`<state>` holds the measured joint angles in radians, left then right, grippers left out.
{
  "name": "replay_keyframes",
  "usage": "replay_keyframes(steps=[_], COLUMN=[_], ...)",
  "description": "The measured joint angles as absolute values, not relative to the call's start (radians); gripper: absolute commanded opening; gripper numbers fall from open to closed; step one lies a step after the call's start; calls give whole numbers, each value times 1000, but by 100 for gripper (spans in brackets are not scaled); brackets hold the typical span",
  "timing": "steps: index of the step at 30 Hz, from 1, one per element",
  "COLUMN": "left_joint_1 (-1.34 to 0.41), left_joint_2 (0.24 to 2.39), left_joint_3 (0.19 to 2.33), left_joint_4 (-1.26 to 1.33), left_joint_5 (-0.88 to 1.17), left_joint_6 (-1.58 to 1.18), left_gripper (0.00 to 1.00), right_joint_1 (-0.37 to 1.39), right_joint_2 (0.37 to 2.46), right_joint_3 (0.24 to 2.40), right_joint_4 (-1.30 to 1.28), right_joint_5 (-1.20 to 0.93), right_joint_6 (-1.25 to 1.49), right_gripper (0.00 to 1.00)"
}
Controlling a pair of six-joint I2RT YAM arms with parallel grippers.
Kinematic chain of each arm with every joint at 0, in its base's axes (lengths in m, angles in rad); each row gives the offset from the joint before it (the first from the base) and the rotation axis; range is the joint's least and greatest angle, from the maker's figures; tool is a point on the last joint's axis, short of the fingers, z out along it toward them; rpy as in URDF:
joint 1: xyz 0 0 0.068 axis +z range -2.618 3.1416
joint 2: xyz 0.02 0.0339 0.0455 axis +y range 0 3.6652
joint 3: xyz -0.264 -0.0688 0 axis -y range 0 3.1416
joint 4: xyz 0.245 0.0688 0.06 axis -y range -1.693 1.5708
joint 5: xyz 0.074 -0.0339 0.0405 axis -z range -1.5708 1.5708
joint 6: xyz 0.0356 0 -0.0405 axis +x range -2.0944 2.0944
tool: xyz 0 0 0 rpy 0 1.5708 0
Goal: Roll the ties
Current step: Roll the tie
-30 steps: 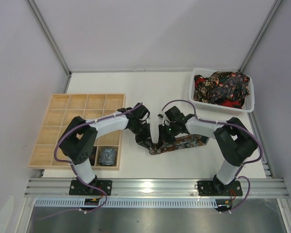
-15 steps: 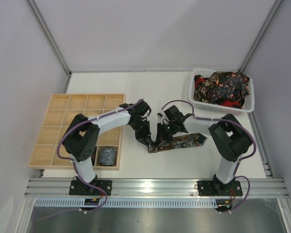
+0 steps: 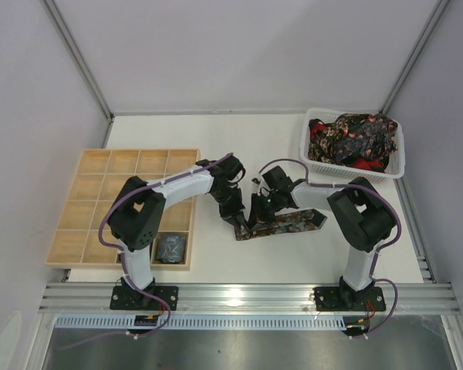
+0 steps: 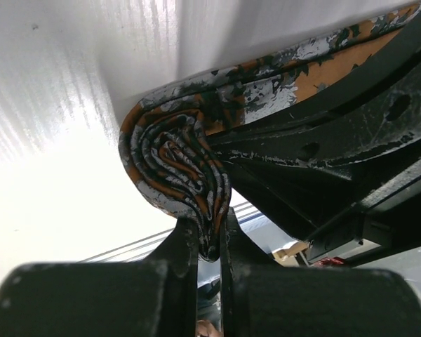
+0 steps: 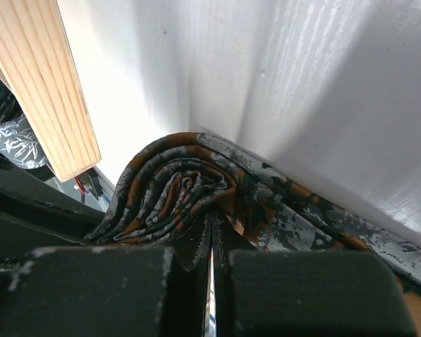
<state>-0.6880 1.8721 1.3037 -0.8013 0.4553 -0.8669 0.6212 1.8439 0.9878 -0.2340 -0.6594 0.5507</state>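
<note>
A brown, green and grey patterned tie (image 3: 297,221) lies in the middle of the table, its left end wound into a coil (image 4: 170,160). My left gripper (image 3: 240,222) is shut on that coil's edge, seen close in the left wrist view (image 4: 209,237). My right gripper (image 3: 259,218) faces it from the right and is shut on the same coil (image 5: 174,184), its jaws at the outer edge by the tail. The flat tail runs off to the right. More ties (image 3: 353,137) are heaped in the basket. A small dark coil (image 3: 170,247) sits in the tray's near right cell.
The white mesh basket (image 3: 402,158) stands at the back right. The pale wooden grid tray (image 3: 131,152) lies at the left, its edge (image 5: 45,91) close beside the coil. Both forearms cross the table's middle, nearly touching each other.
Both arms have drawn in, elbows shifting toward the centre and wrists turning. The tie's tail has slid a little to the left. Both grips stay the same.
</note>
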Motion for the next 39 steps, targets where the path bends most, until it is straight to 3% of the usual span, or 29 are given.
replay_keyframes(steps=[19,39], left_joint_1=[-688,-698], left_joint_2=[1953,1969], left_joint_3=[1373,1410], left_joint_4=[-795,-687], left_joint_5=[514,560], left_joint_6=[-906,-939], left_gripper=[1,0], right_joint_1=[569,496], right_joint_2=[1864,1759], right_joint_3=[950,1041], right_joint_4=[-191,-474], right_joint_5=[-686,-524], right_joint_6=[585,402], right_gripper=[0,0])
